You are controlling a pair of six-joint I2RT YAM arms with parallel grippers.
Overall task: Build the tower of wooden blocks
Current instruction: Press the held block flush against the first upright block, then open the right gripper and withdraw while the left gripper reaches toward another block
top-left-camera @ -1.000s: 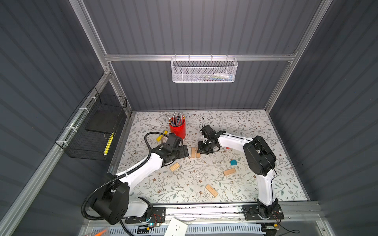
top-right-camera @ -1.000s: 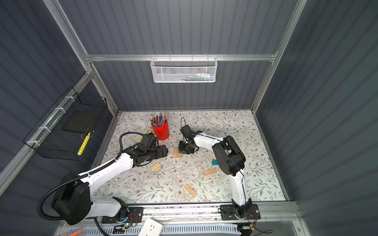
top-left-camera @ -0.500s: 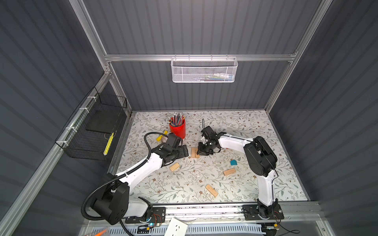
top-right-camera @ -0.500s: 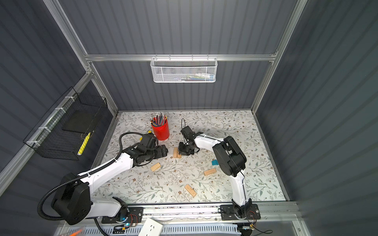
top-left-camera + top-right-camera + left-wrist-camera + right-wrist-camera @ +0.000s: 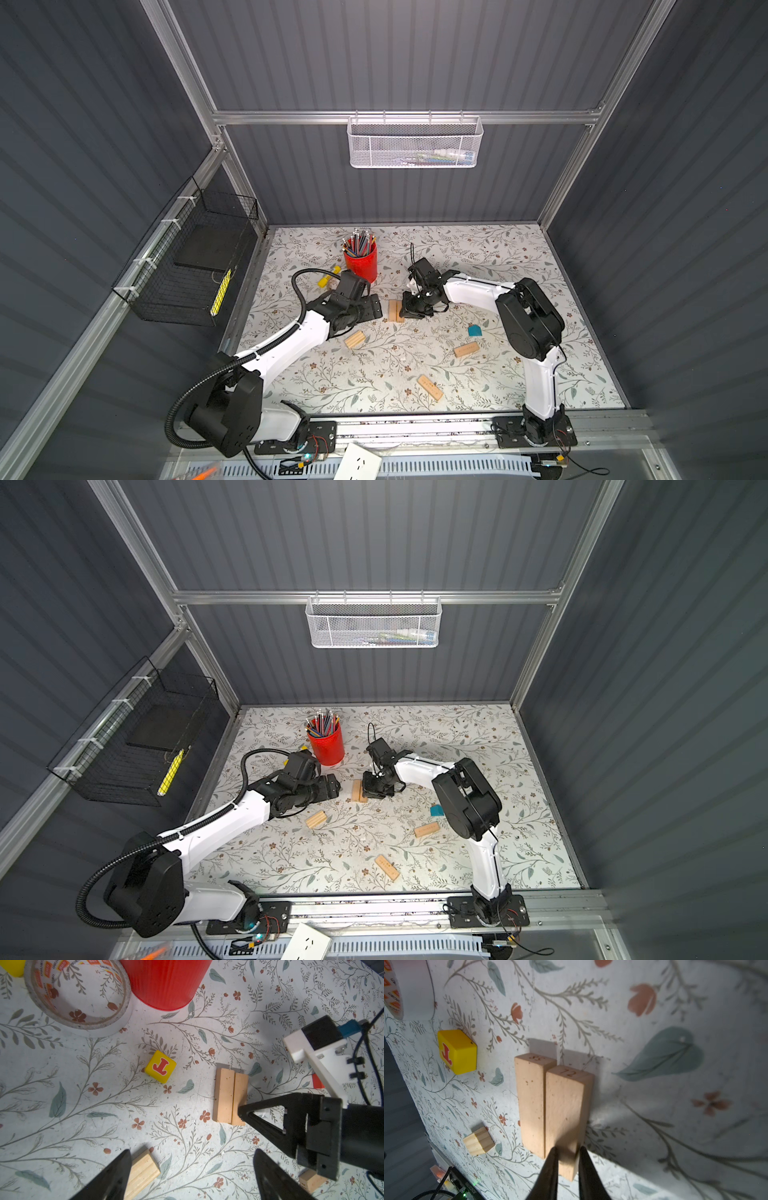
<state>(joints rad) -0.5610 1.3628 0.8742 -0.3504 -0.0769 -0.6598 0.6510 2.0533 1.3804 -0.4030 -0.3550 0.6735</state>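
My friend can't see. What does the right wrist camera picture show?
The right gripper touches the side of a pale wood plank lying tight against a second plank on a flowery table. A yellow letter cube sits nearby.

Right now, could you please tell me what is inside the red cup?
Coloured pencils stand in the cup, ends sticking above its rim. Its wall hides their lower parts and the bottom, so anything else inside cannot be seen.
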